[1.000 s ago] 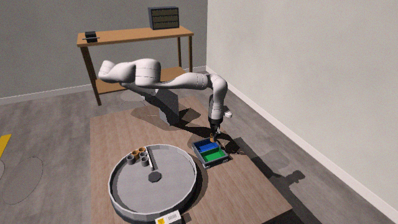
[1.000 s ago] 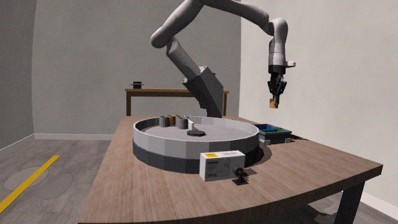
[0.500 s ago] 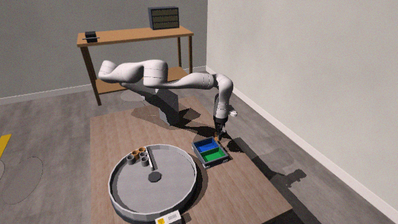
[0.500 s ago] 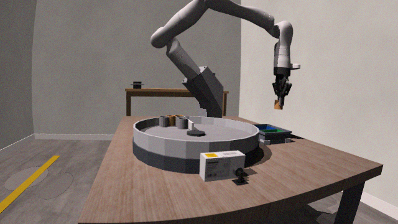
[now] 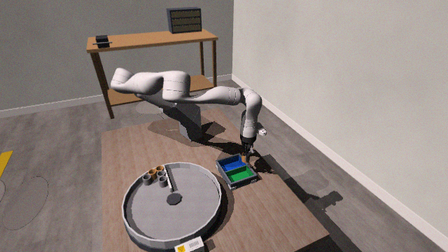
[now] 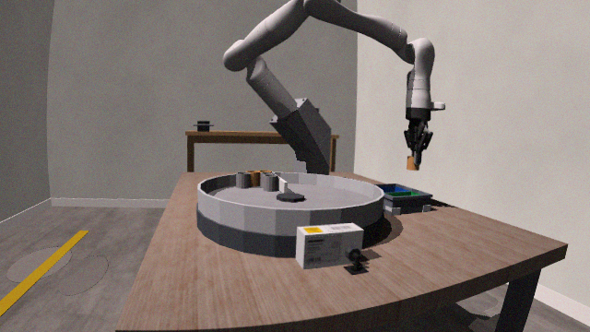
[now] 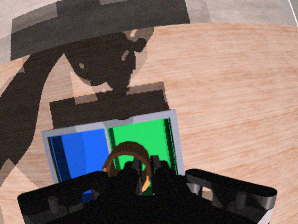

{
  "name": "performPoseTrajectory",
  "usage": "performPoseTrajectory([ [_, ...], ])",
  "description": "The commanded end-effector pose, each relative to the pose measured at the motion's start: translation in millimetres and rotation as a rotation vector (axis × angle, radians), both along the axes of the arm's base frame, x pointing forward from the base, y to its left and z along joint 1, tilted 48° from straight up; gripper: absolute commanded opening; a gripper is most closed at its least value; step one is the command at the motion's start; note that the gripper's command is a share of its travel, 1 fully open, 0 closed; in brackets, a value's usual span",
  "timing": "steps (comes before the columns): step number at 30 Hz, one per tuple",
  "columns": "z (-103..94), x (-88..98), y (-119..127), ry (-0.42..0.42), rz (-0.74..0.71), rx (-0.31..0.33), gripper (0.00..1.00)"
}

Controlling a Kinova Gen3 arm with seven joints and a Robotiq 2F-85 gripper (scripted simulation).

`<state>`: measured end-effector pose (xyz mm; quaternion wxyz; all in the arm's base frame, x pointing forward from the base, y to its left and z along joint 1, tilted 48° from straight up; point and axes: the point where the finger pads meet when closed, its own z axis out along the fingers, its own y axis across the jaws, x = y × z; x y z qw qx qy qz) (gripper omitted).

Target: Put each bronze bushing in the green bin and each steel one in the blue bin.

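A bronze bushing (image 5: 243, 159) (image 6: 412, 163) (image 7: 127, 149) was held above the bins, its wall pinched between the nearly closed fingertips of the claw (image 5: 248, 157) (image 6: 417, 162) (image 7: 146, 166). Transfer was judged in hand; alignment over the green bin (image 5: 241, 174) (image 6: 408, 194) (image 7: 150, 135), lowering and release were required next, the blue bin (image 5: 232, 164) (image 6: 393, 188) (image 7: 85, 155) being avoided.

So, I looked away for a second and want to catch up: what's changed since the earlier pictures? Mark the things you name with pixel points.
The gripper (image 5: 248, 157) (image 6: 417, 163) (image 7: 146, 166) has moved right in the top and exterior views, then lower, carrying a bronze bushing (image 5: 243, 158) (image 6: 411, 163) (image 7: 127, 145). Nothing was newly gripped or released. The turntable (image 5: 196, 217) (image 6: 277, 217), its bushings (image 5: 147, 180) (image 6: 243, 181) and the bin tray (image 5: 245, 183) (image 6: 407, 203) (image 7: 175, 135) stayed put.
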<state>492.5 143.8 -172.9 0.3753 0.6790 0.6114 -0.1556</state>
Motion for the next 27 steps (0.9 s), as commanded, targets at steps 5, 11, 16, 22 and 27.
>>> performPoseTrajectory([
  [5,-21.1,5.4,-22,0.004,-0.003,-0.001,0.00],
  [11,-24.8,6.7,-25,0.004,-0.003,-0.001,0.00],
  [16,-39.4,12.0,-41,0.004,-0.003,-0.001,0.00],
  [22,-39.4,12.0,-41,0.004,-0.003,-0.001,0.00],
  [27,-39.4,12.0,-41,0.004,-0.003,-0.001,0.00],
])
